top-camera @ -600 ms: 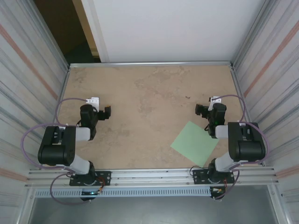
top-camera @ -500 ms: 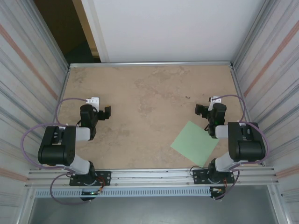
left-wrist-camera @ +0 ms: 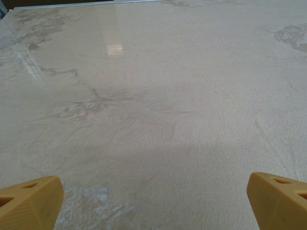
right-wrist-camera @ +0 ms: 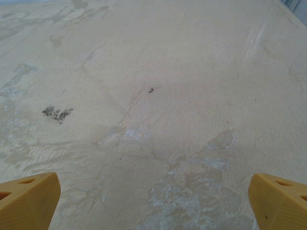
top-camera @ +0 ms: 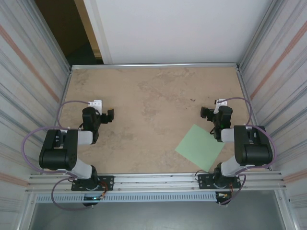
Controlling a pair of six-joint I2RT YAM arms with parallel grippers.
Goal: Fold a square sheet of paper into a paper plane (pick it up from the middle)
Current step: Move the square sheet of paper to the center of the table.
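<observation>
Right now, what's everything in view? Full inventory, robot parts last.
square sheet of paper: 1, pale green, flat and unfolded on the near-right part of the table, turned corner-on, right beside the right arm
table: 1, mottled beige, fills the floor of the cell
dark smudge: 1, blackish, on the table ahead of the right gripper
side walls: 2, ribbed grey metal, left and right of the table
back panel: 1, white, behind the far edge
rail: 1, silver, along the near edge under the arm bases
left arm: 1, black and grey, near-left
right arm: 1, black and grey, near-right
left gripper: 1, yellow fingertips, open, empty
right gripper: 1, yellow fingertips, open, empty
</observation>
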